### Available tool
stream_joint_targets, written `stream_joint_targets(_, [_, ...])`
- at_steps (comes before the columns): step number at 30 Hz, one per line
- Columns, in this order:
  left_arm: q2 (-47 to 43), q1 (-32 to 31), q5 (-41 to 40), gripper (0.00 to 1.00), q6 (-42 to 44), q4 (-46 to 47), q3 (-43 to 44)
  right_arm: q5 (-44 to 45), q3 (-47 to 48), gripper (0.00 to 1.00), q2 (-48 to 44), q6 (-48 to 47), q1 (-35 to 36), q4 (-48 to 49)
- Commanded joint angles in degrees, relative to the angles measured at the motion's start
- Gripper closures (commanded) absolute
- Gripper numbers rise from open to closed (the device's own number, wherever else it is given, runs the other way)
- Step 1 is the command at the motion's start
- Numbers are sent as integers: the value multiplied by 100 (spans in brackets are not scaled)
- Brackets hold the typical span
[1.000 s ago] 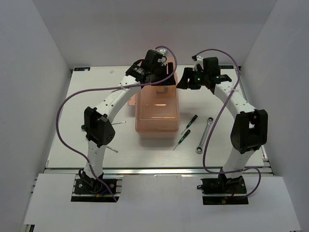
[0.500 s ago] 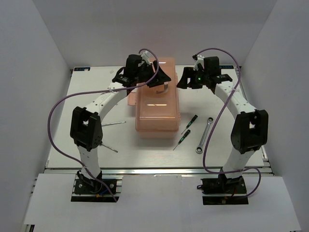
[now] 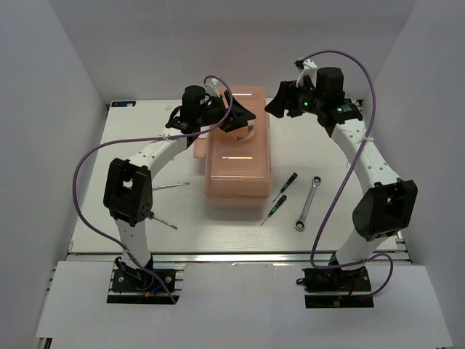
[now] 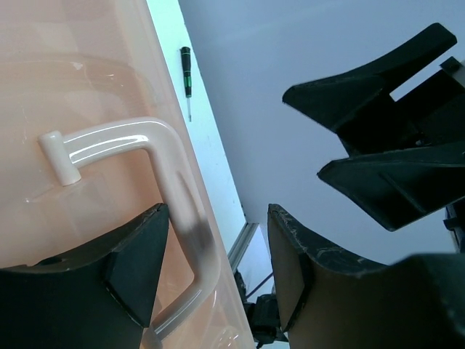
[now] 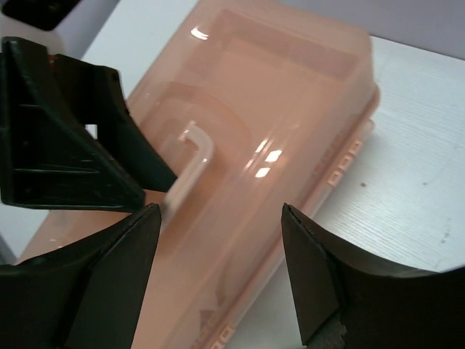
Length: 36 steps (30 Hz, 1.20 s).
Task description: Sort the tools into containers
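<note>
The salmon-pink toolbox [image 3: 236, 163] stands mid-table with its lid down. My left gripper [image 3: 240, 116] hovers open over the lid's far end; the pale lid handle [image 4: 163, 171] runs up between its fingers, close beside the left finger [image 4: 138, 262] and well apart from the other. My right gripper [image 3: 281, 106] hangs open above the box's far right corner, nothing between its fingers [image 5: 123, 276]. Right of the box lie two small green-handled screwdrivers [image 3: 289, 182] [image 3: 276, 207] and a silver wrench [image 3: 308, 203]. Two thin screwdrivers [image 3: 171, 185] [image 3: 166, 223] lie to its left.
White walls close in the table [image 3: 145, 218] on the left, the right and the back. Purple cables [image 3: 91, 156] loop off both arms. The left arm's elbow [image 3: 128, 190] stands near the two left screwdrivers. In the right wrist view the left gripper's black fingers [image 5: 69, 138] sit beside the handle.
The left arm has swung left and its gripper has turned and risen slightly by the lid handle; the lid's far end now shows. The right gripper has risen and shifted slightly back.
</note>
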Motion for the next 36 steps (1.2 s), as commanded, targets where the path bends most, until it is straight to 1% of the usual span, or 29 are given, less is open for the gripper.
stream_joint_targets(1, [46,-89,397,33,-210,246,-151,-548,19,30,-49,285,46,209])
stream_joint_targets(8, [11,-18,494,33,-368,571,-317,-803,18,33,293,566,143,271])
stream_joint_targets(24, [11,43,608,33,-553,879,-476,-1251,229,40,1006,1383,459,692])
stream_joint_targets(29, [46,52,617,33,-614,950,-476,-1243,72,45,1102,1779,618,850])
stream_joint_targets(31, [46,69,625,33,-658,1002,-476,-1208,10,50,1137,1902,662,921])
stream_joint_targets(32, [46,70,625,33,-658,1011,-476,-1190,10,50,1146,1929,662,921])
stream_joint_targets(33, [46,87,634,33,-667,1011,-467,-1164,-16,54,1146,1946,670,956])
stream_joint_targets(34, [37,87,617,33,-659,994,-467,-1103,-34,57,1146,1955,671,965])
stream_joint_targets(36, [-7,140,582,32,-606,941,-441,-1050,-26,60,1129,1955,671,965])
